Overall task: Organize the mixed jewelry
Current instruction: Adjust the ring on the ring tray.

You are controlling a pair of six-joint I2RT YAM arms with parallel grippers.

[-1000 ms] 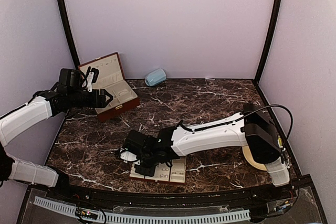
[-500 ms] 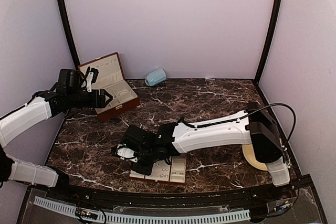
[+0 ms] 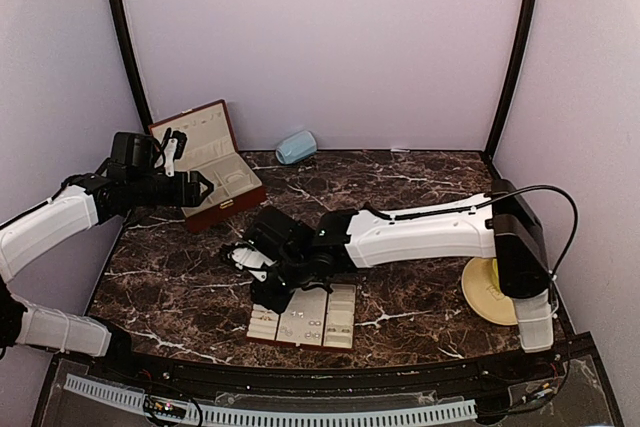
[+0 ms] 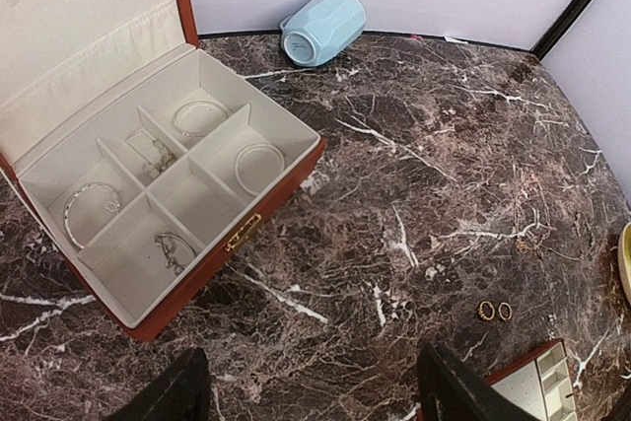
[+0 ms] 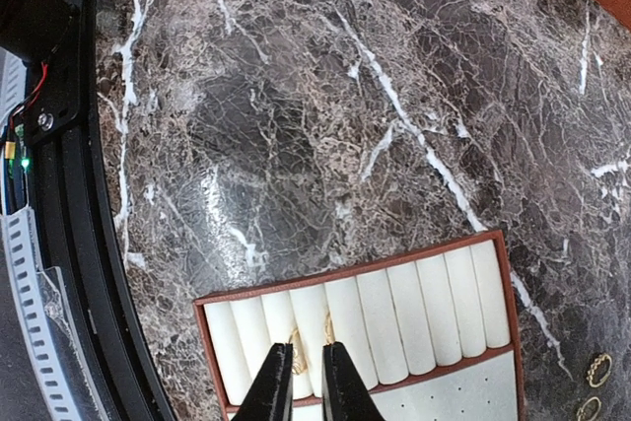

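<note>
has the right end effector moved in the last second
Yes. The right end effector has pulled back from over the ring tray, toward the far wall and the jewelry box; the tray stayed put.

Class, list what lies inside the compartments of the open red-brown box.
Inside the red-brown box, the left wrist view shows bangles and thin chains in its cream compartments. The lid's small pieces are too small to identify. Nothing covers the compartments.

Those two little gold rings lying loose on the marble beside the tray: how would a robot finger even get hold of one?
Probably from straight above. The two rings lie flat on the marble table, so no side offers a face to pinch. Narrow fingertips would likely straddle one ring's thin band, one tip inside the hole and one outside, and close across it. They sit close together, so take the outer edge of one.
</note>
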